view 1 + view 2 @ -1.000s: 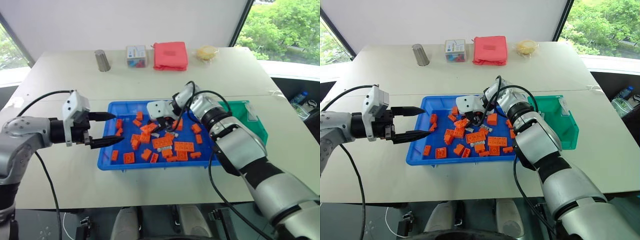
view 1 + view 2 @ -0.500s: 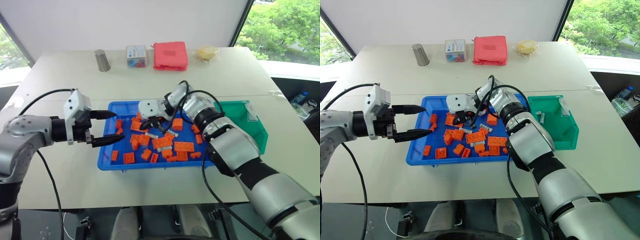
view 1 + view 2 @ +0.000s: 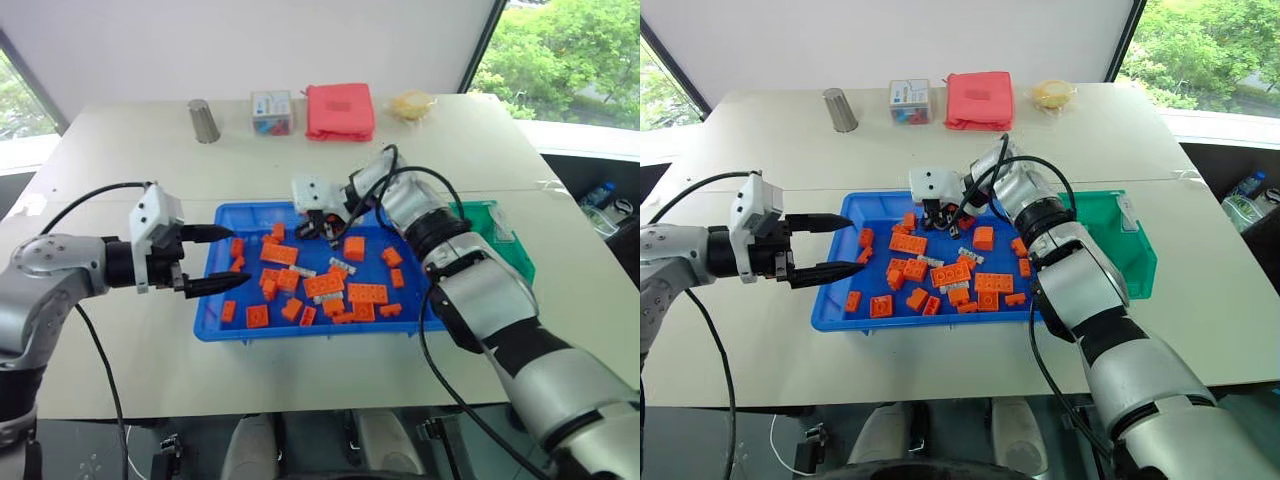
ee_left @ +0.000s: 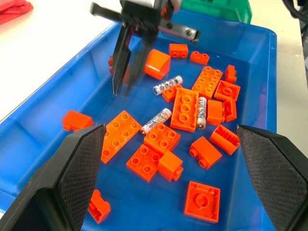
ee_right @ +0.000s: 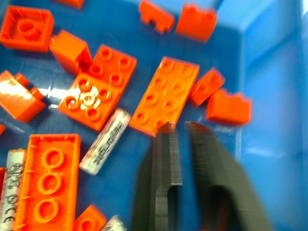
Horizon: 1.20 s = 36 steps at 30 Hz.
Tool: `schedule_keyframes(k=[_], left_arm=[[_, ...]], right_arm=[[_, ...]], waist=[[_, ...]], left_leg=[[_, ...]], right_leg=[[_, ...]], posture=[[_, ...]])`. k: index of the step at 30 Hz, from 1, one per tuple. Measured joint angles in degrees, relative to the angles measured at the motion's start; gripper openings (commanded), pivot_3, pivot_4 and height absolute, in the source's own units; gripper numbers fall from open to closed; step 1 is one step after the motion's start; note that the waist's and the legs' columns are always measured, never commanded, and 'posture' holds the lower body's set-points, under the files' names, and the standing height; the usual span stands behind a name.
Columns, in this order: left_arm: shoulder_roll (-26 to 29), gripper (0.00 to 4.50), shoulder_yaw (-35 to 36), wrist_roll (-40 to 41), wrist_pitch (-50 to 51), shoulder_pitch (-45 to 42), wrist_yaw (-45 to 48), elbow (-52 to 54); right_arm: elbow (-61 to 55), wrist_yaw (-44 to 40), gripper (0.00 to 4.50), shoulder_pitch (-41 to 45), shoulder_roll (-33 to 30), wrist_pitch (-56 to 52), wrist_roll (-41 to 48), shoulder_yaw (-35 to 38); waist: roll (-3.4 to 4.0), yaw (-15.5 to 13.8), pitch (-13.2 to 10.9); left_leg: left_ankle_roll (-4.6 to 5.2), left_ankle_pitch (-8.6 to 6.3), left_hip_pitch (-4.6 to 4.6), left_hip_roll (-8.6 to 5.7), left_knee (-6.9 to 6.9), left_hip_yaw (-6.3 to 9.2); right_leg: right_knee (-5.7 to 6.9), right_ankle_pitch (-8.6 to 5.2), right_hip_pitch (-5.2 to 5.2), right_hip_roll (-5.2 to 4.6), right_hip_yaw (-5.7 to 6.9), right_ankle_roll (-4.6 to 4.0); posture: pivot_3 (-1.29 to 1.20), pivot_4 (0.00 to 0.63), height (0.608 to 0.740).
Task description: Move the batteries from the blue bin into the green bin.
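Batteries [image 4: 156, 121]: three silvery sticks in view, all lying flat on the floor of the blue bin [image 3: 300, 332], scattered among the orange bricks [image 3: 368, 293]; one touches a large flat brick along its side, the others lie in gaps between bricks. Green bin [image 3: 510, 255]: stands just beside the blue bin on the robot's right, partly hidden behind the right arm; contents cannot be told. Change noted: half a second ago the right hand [image 3: 320, 228] was down among the bricks in the left-middle of the blue bin; it is now lifted clear of them and drawn back toward the far rim, while the batteries lie where they lay. Judgement: the pick looks to have come away empty, so no battery has been gained by this pass and another descent onto one is likely needed. Right hand, state: fingers parted by a narrow gap only, tips pointing down over bare blue floor near a flat brick, nothing between them and nothing touched. Left hand [image 3: 215, 258]: fingers spread wide, held level over the left rim of the blue bin, empty, touching nothing. Counter [image 3: 130, 150]: pale, carries both bins; at its far edge a metal cup [image 3: 205, 121], a small box [image 3: 273, 111] and a red cloth [image 3: 340, 111], well apart from the work.
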<state>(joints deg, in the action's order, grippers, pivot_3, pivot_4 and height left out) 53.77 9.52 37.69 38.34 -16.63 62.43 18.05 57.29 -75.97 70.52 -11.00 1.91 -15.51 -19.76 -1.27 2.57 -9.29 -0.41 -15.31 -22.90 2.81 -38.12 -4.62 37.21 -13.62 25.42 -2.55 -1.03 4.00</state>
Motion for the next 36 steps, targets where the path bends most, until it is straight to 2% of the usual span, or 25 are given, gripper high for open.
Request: schedule_keyframes(k=[1, 2, 6, 10, 15, 19, 24, 27, 30, 31, 36], left_arm=[[0.0, 4.5, -0.7, -0.1, -0.2, -0.4, 0.7, -0.2], [-0.1, 4.5, -1.6, -0.2, -0.4, -1.0, 1.1, -0.5], [-0.7, 4.5, -3.9, -1.0, -1.1, -3.1, 2.5, -2.7], [-1.0, 4.5, -4.9, -1.2, -1.7, -4.7, 3.7, -3.4], [-1.4, 4.5, -6.0, -2.2, -1.9, -5.6, 4.4, -4.5], [-1.6, 4.5, -6.0, -2.2, -2.7, -5.6, 4.8, -4.5], [-1.6, 4.5, -6.0, -2.2, -2.8, -5.4, 4.9, -4.5], [-1.6, 4.5, -6.0, -2.2, -2.8, -5.4, 4.8, -4.5], [-1.6, 4.5, -6.0, -2.2, -2.8, -5.0, 4.8, -4.4], [-1.6, 4.5, -6.0, -2.2, -2.8, -4.8, 4.8, -4.3], [-1.8, 4.5, -6.0, -2.2, -2.8, -4.5, 4.8, -4.3]], right_arm=[[-5.6, -1.0, 2.06, -2.9, -0.8, -5.7, 0.2, -0.1], [-10.9, -2.1, 2.62, -5.2, -1.6, -10.1, 0.6, -0.2], [-27.4, -4.2, 2.62, -11.5, -3.7, -21.9, 1.3, -1.9], [-33.1, -2.6, 2.62, -14.5, -3.9, -27.6, 1.3, -3.3], [-34.3, 0.8, 2.62, -15.9, -3.8, -29.9, 1.7, -4.6], [-29.7, 4.9, 2.62, -15.8, -3.5, -28.5, 1.6, -5.0], [-27.9, 5.4, 2.62, -15.5, -3.5, -26.4, 1.7, -6.4], [-27.7, 5.2, 1.77, -15.5, -3.1, -26.1, 2.2, -6.9], [-27.8, 5.0, 0.34, -15.6, -2.5, -26.4, 2.8, -7.2], [-28.1, 4.8, 0.04, -15.6, -2.5, -26.7, 3.0, -7.2], [-32.3, 4.2, 0.05, -16.7, -3.8, -32.2, 5.1, -6.5]], waist=[[0.0, -0.1, 0.0], [0.0, -0.1, 0.0], [0.0, -0.2, 0.0], [0.0, 0.0, 0.0], [-0.02, 0.0, 0.0], [-0.03, 0.0, 0.0], [-0.03, 0.0, 0.0], [-0.03, 0.0, 0.0], [-0.03, 0.0, 0.0], [-0.03, 0.0, 0.0], [-0.03, -0.2, 0.0]], left_leg=[[0.0, 0.0, -0.02, -0.01, 0.0, 0.01], [0.0, 0.0, -0.07, -0.02, -0.01, 0.02], [0.0, 0.0, -0.1, -0.04, -0.05, 0.01], [0.0, 0.0, -0.05, -0.04, -0.04, 0.01], [0.0, 0.0, -0.07, -0.04, -0.04, 0.0], [0.0, 0.0, -0.08, -0.04, -0.04, 0.0], [0.0, 0.0, -0.06, -0.04, -0.04, 0.0], [0.01, 0.0, -0.02, -0.03, -0.04, 0.01], [0.01, 0.0, -0.02, -0.02, -0.04, 0.02], [0.0, 0.0, -0.03, -0.02, -0.04, 0.02], [0.0, 0.0, -0.08, -0.03, -0.04, 0.02]], right_leg=[[0.01, 0.0, 0.01, -0.02, -0.01, 0.01], [0.0, 0.01, 0.01, -0.02, 0.01, 0.02], [-0.01, 0.01, 0.02, -0.02, 0.06, 0.02], [0.0, 0.0, 0.02, 0.01, 0.06, 0.01], [-0.02, -0.02, 0.02, 0.02, 0.06, -0.02], [-0.03, -0.02, 0.02, 0.01, 0.06, -0.03], [-0.03, 0.0, 0.01, 0.01, 0.05, 0.01], [-0.02, 0.0, -0.01, 0.03, 0.05, 0.01], [-0.01, 0.0, -0.01, 0.04, 0.05, 0.01], [-0.02, 0.0, -0.01, 0.03, 0.05, 0.01], [-0.03, -0.01, 0.01, 0.0, 0.06, 0.0]], posture=[[0.0, 0.15, 0.74], [0.0, 0.15, 0.74], [0.0, 0.15, 0.74], [0.0, 0.15, 0.74], [0.0, 0.15, 0.74], [0.0, 0.15, 0.74], [0.0, 0.15, 0.74], [0.0, 0.15, 0.74], [0.0, 0.15, 0.74], [0.0, 0.15, 0.74], [0.0, 0.15, 0.74]])
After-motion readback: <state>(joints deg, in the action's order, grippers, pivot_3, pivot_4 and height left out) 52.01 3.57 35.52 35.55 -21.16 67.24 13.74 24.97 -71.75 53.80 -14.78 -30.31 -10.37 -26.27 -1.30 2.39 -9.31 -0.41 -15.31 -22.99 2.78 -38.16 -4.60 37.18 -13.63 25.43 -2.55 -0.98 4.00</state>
